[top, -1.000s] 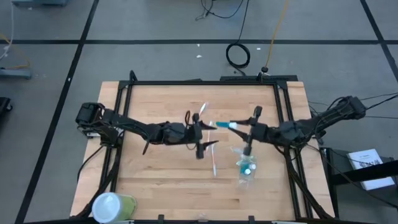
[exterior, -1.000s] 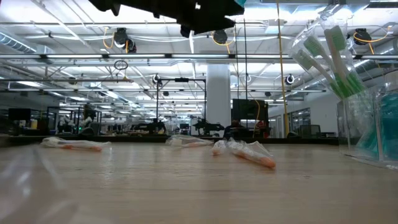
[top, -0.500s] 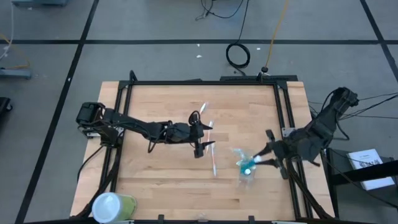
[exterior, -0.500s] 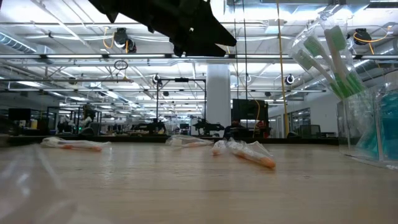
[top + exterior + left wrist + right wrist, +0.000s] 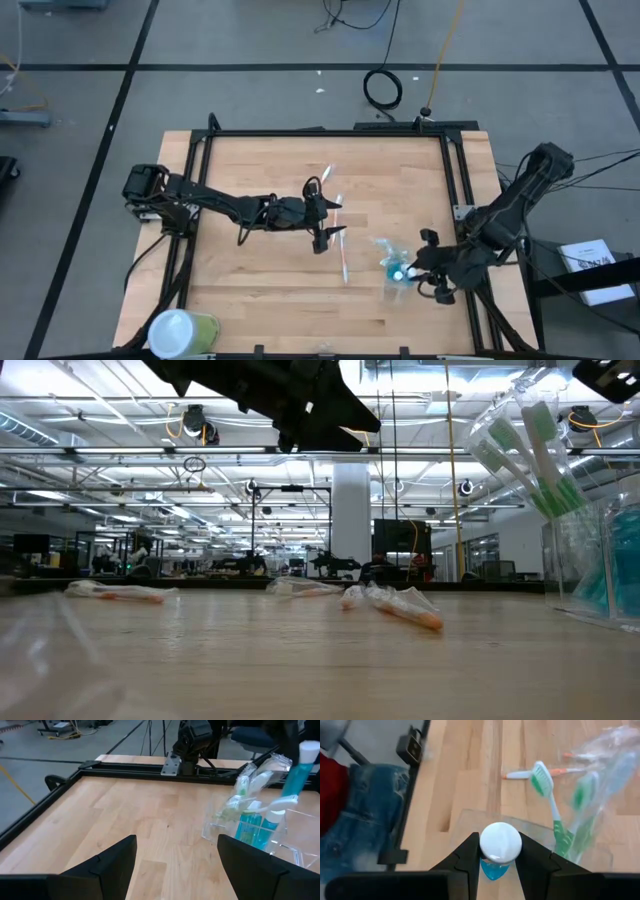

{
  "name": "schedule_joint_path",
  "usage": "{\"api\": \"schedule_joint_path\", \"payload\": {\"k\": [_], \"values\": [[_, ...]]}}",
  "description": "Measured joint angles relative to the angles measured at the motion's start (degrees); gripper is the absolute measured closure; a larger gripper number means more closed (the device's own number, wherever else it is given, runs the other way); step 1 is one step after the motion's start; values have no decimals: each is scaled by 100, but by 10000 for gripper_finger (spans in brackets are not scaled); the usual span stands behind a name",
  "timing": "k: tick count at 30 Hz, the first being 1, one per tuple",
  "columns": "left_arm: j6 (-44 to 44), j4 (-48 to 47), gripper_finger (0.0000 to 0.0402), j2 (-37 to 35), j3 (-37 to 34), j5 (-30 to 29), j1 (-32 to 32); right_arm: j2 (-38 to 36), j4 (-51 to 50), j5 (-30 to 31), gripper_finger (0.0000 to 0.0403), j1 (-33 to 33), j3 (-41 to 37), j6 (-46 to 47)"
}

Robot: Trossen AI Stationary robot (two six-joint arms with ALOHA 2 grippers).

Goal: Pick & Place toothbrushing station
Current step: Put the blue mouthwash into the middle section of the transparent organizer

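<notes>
The clear plastic holder (image 5: 396, 280) stands near the table's right edge with teal tubes (image 5: 252, 825) and green toothbrushes (image 5: 559, 822) leaning in it. My right gripper (image 5: 500, 855) hovers just above it, shut on another teal tube (image 5: 299, 767). My left gripper (image 5: 175, 865) stands open and empty above the table's middle (image 5: 325, 225), pointing toward the holder. A white toothbrush (image 5: 343, 258) and wrapped toothbrushes (image 5: 400, 605) lie flat on the wood. My right gripper pinches the teal tube at its white cap end (image 5: 500, 842) between its two fingers. The fingers slant down from the table's right side, and the tube runs on beyond them. The tube hangs tilted, cap up, its lower end (image 5: 289, 795) over the holder's open top.
A yellow-green container with a white top (image 5: 180, 330) stands at the near left corner. An orange and white toothbrush (image 5: 540, 772) lies beyond the holder. A black frame (image 5: 455, 170) edges the table. Bare wood lies left of the holder.
My right gripper has carried the teal tube from the table's middle toward the right and near edges, sinking and tipping its fingers downward, until the tube hangs over the holder. The tube has turned from lying level to slanting cap up.
</notes>
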Motion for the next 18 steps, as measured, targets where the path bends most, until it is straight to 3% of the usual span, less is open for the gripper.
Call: {"api": "schedule_joint_path", "payload": {"k": [18], "values": [[-99,7,122,0,-2,0,2,563,35,-13,313,-284,0,-442]]}}
